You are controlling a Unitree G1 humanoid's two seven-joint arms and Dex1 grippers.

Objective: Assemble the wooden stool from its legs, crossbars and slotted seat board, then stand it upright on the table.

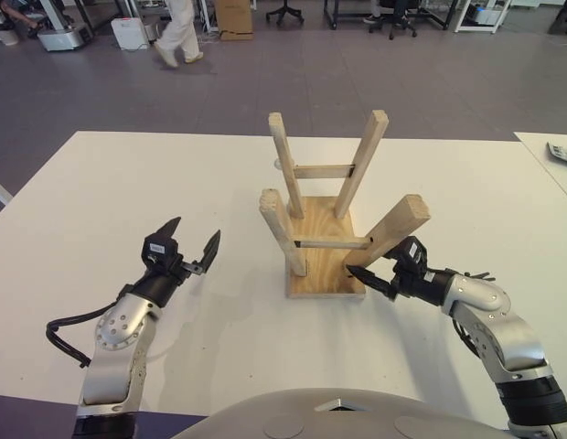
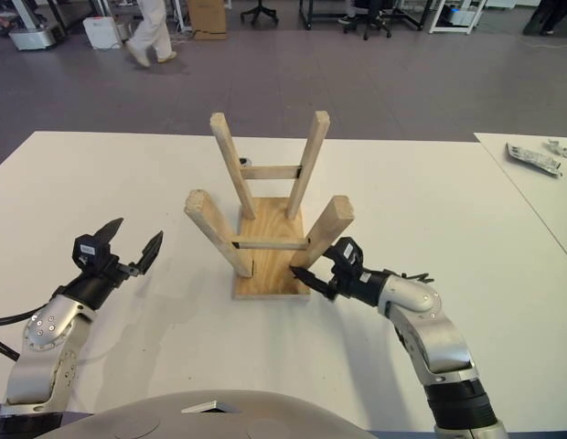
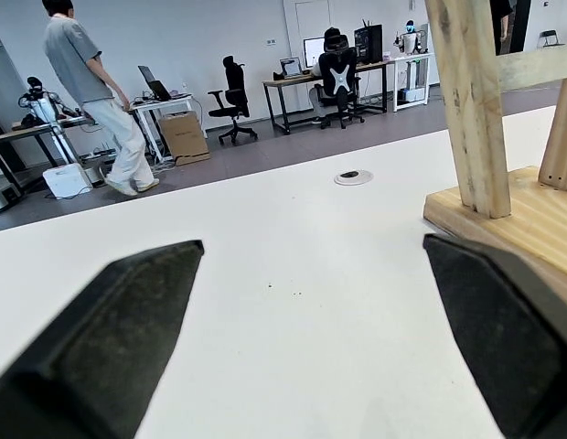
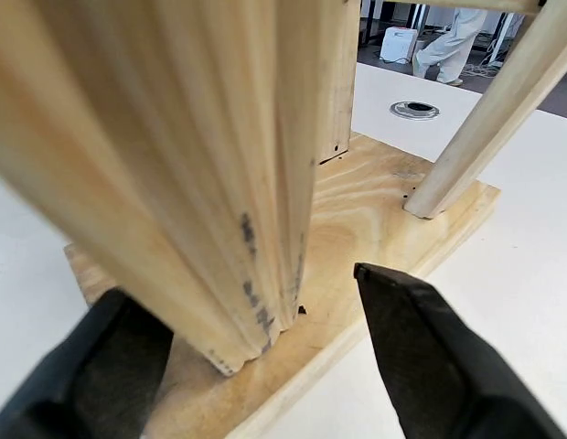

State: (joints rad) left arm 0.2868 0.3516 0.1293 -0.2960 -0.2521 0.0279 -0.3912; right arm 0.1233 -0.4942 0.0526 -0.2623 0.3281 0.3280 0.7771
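- A pale wooden stool [image 1: 331,240] is seen upside down near the middle of the wide white table [image 1: 128,183].
- Its flat rectangular seat board [image 1: 325,276] of light plywood is laid directly on the table top.
- Four square wooden legs [image 1: 285,165] are fitted in the board and point upward, leaning outward from each other.
- Two thin wooden crossbars [image 1: 325,171] are placed between the legs: one joins the far pair, the other joins the near pair lower down.
- The black two-finger left gripper [image 1: 194,233] is held just above the table, to the left of the stool and well apart from it. Its fingers [image 3: 110,338] are spread wide and nothing is held between them.
- The black two-finger right gripper [image 1: 375,270] is placed at the foot of the near right leg [image 1: 398,229], just above the edge of the seat board.
- In the right wrist view this leg is seen between the two spread fingers [image 4: 430,357]. One finger is clearly apart from the wood. For the other finger, it cannot be told if the wood is touched. The leg is not clamped.
- A small round grey insert [image 3: 353,177] is set in the table top behind the stool.
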